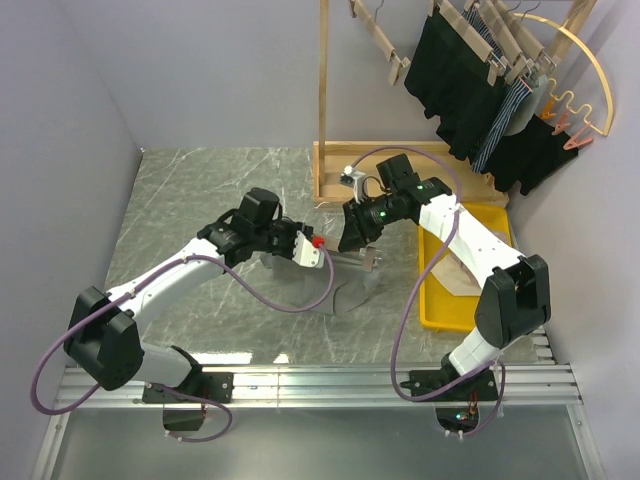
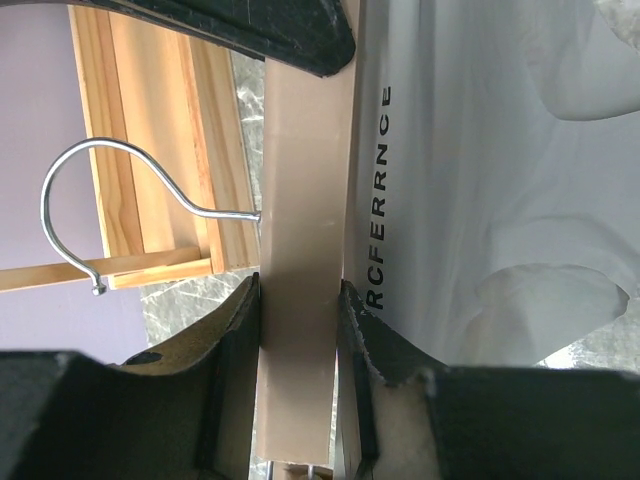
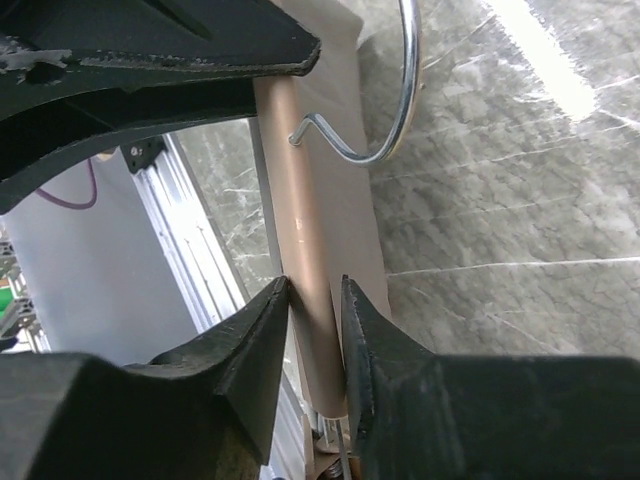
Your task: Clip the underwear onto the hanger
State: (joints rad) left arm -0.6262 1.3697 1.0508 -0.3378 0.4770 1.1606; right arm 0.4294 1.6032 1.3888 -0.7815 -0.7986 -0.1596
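Note:
The hanger, a pale wooden bar, is held between both grippers above the table. My left gripper is shut on the bar, with the thin metal hook sticking out to the left. The light grey underwear, with black lettering on its waistband, lies against the bar on its right side. In the top view it hangs below the bar. My right gripper is shut on the same bar near a clip end, with the hook beyond.
A wooden rack stands at the back, carrying hangers with black garments and a yellow hoop hanger. Its base is just behind the grippers. A yellow tray holding a beige-pink garment sits at the right.

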